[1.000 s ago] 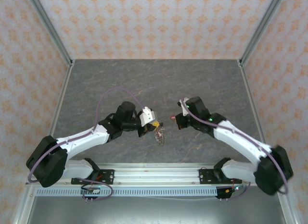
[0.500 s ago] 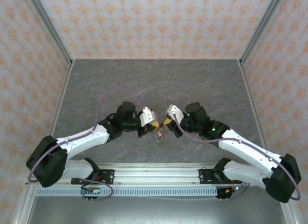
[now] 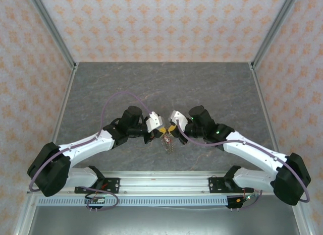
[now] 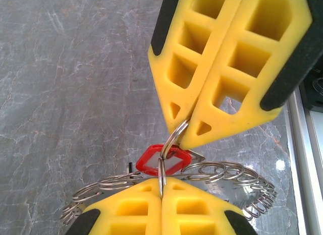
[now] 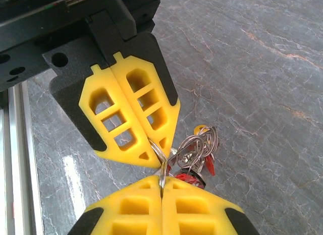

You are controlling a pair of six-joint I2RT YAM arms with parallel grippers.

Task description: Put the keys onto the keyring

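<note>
Both grippers meet tip to tip above the table's near middle. My left gripper [image 3: 162,130] [image 4: 161,183] is shut on a thin double-wire ring, the keyring [image 4: 161,170], seen edge-on. A bunch of keys [image 3: 168,142] [image 5: 199,153] with red and pale yellow tags hangs below it on several small rings [image 4: 222,170]. My right gripper [image 3: 171,129] [image 5: 162,178] is shut on the small ring of a red-tagged key [image 4: 151,162]. That small ring crosses the keyring right between the two pairs of fingertips. I cannot tell whether the two rings are linked.
The grey stone table [image 3: 161,83] is walled in by patterned panels on three sides. A metal rail [image 3: 161,182] carrying both arm bases runs along the near edge, well in front of the grippers.
My right arm has swung left with the red-tagged key until its fingertips meet the left gripper's. The left arm and the hanging bunch have barely moved.
</note>
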